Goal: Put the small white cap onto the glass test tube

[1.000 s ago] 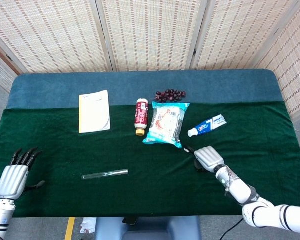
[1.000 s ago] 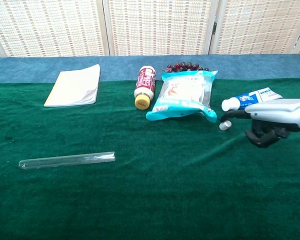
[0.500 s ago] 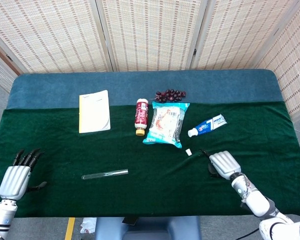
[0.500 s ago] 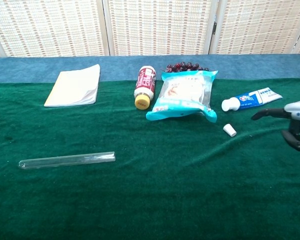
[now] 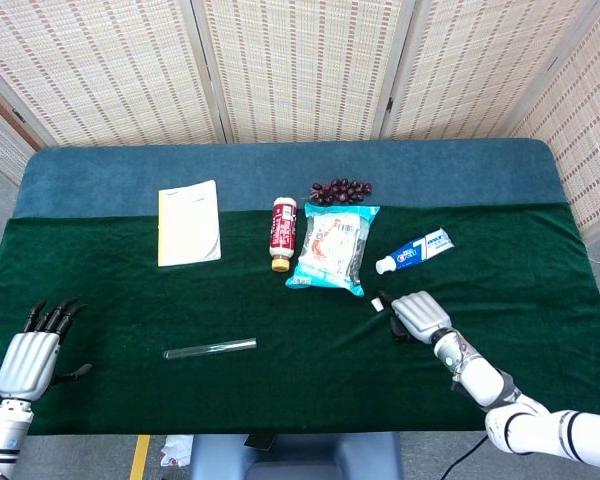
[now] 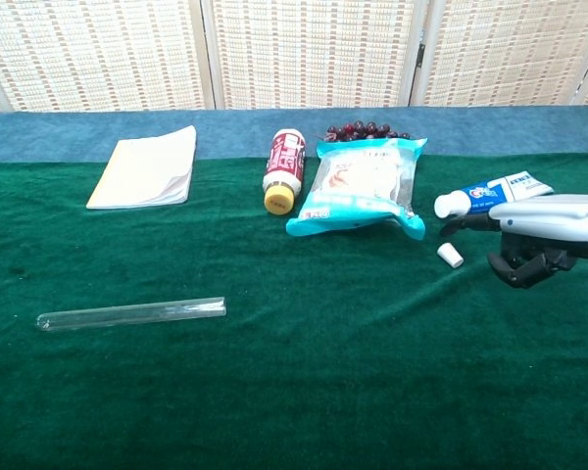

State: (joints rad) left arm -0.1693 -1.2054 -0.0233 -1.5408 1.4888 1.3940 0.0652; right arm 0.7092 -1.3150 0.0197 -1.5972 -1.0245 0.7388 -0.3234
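The small white cap [image 6: 451, 256] lies on its side on the green cloth, just right of the snack bag; the head view shows the cap [image 5: 379, 300] too. My right hand [image 6: 544, 230] hovers just right of it, holding nothing, one finger stretched toward the cap and the others curled beneath; in the head view the right hand [image 5: 418, 315] nearly touches it. The glass test tube [image 6: 132, 313] lies flat at the front left, also seen as the test tube [image 5: 210, 348], far from both hands. My left hand [image 5: 25, 360] hovers at the left edge with its fingers spread and nothing in it.
A blue snack bag [image 6: 363, 186], a red-labelled bottle [image 6: 283, 168], dark grapes [image 6: 358, 129] and a toothpaste tube [image 6: 490, 194] crowd the area behind the cap. A cream notebook [image 6: 147, 168] lies at the back left. A blue strip [image 5: 280, 165] borders the cloth's far side.
The right hand drew back to the right, then returned left beside the cap. The cap shifted slightly right and toward the front early on and now lies still. The left hand barely moved.
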